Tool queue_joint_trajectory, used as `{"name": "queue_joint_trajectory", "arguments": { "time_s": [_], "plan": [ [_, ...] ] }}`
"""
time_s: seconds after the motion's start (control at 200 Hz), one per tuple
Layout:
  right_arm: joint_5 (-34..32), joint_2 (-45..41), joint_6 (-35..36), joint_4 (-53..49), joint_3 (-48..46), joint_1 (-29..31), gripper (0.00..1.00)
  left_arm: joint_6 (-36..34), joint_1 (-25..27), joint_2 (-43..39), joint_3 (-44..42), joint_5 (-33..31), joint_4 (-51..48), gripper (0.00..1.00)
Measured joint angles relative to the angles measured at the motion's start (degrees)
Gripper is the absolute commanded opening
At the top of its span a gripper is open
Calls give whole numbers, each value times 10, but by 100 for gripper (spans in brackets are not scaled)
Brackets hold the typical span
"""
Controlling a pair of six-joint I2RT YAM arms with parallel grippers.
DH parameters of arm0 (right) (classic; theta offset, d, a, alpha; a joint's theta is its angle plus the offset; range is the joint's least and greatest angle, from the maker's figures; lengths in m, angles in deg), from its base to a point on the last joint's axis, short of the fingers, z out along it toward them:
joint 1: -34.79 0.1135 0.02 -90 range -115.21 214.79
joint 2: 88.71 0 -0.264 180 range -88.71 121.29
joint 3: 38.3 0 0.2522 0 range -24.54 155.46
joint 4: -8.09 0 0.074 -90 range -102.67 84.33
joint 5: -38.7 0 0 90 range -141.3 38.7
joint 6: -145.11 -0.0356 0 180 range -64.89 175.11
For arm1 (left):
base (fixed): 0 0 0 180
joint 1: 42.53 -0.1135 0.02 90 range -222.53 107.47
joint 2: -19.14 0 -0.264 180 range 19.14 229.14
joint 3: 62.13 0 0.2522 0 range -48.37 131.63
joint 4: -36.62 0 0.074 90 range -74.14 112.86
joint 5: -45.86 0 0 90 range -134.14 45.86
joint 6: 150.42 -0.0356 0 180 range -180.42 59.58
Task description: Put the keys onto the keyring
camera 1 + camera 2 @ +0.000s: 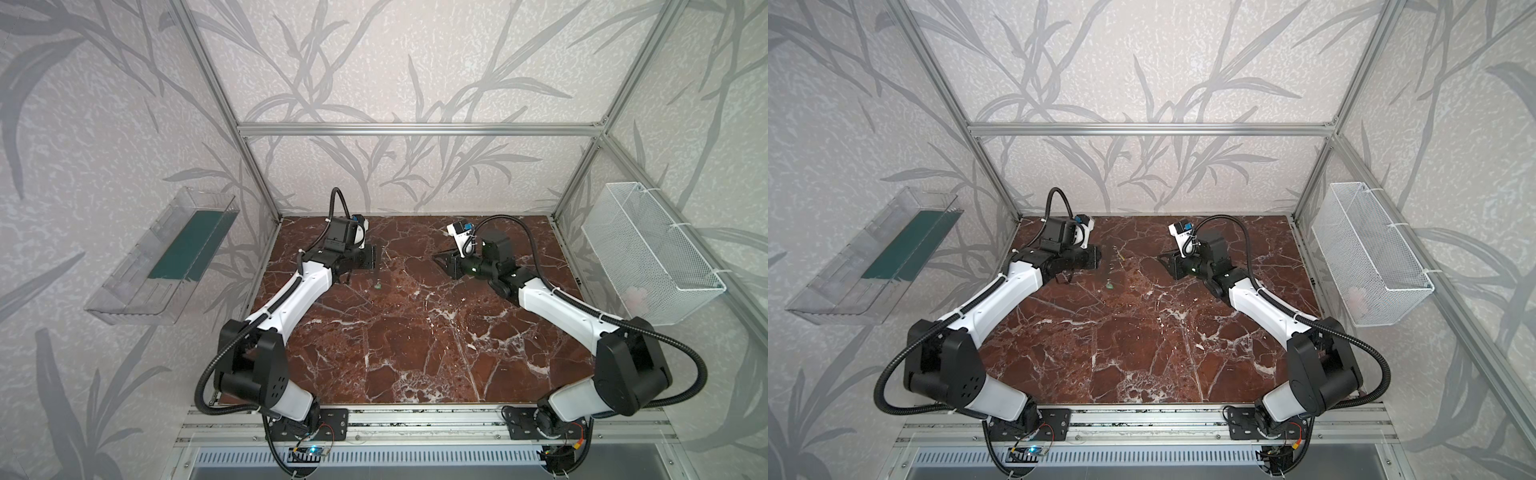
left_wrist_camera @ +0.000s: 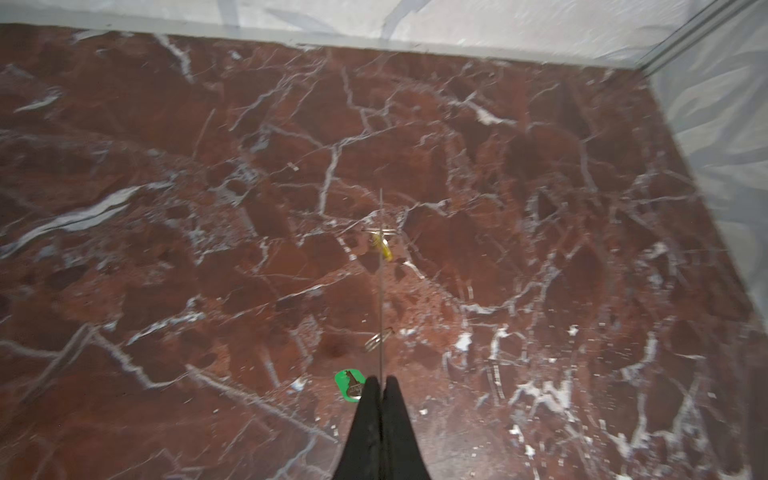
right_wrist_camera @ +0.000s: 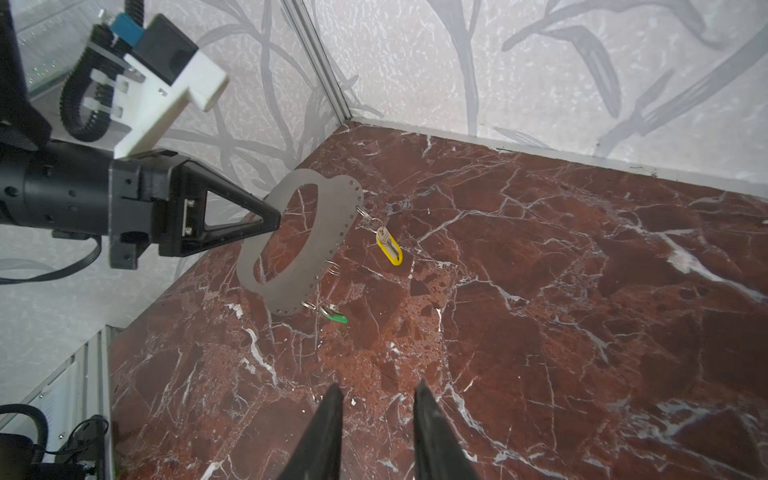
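Note:
My left gripper (image 2: 380, 380) is shut on the keyring (image 3: 340, 216), a pale-grey plate with a large oval cutout, and holds it upright above the marble. From the left wrist the plate shows edge-on as a thin line (image 2: 380, 291). A yellow key (image 3: 390, 248) hangs from a wire loop on the holed edge, and a green key (image 3: 334, 314) hangs at the lower end. A bare loop (image 3: 332, 268) sits between them. In a top view the green key (image 1: 377, 285) hangs just off the left gripper (image 1: 374, 259). My right gripper (image 3: 378, 390) is open and holds nothing, a short way from the plate.
The red marble tabletop (image 1: 415, 332) is walled by aluminium posts and patterned panels. A white wire basket (image 1: 652, 253) hangs on the right wall and a clear plastic tray (image 1: 166, 257) on the left wall. The right gripper (image 1: 436, 259) faces the left one across the back of the table.

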Motion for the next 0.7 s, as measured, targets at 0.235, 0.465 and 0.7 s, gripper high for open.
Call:
{"name": "queue_joint_trajectory", "arguments": {
  "time_s": [0.235, 0.465, 0.7],
  "plan": [
    [-14, 0, 7, -10, -2, -1, 30, -23, -1, 61, 63, -82, -63, 0],
    [-19, 0, 10, -18, -3, -5, 30, -41, -1, 85, 103, -165, -107, 0],
    [-23, -2, 16, -19, -6, -7, 30, -56, -1, 123, 160, -233, -151, 0]
  ]
}}
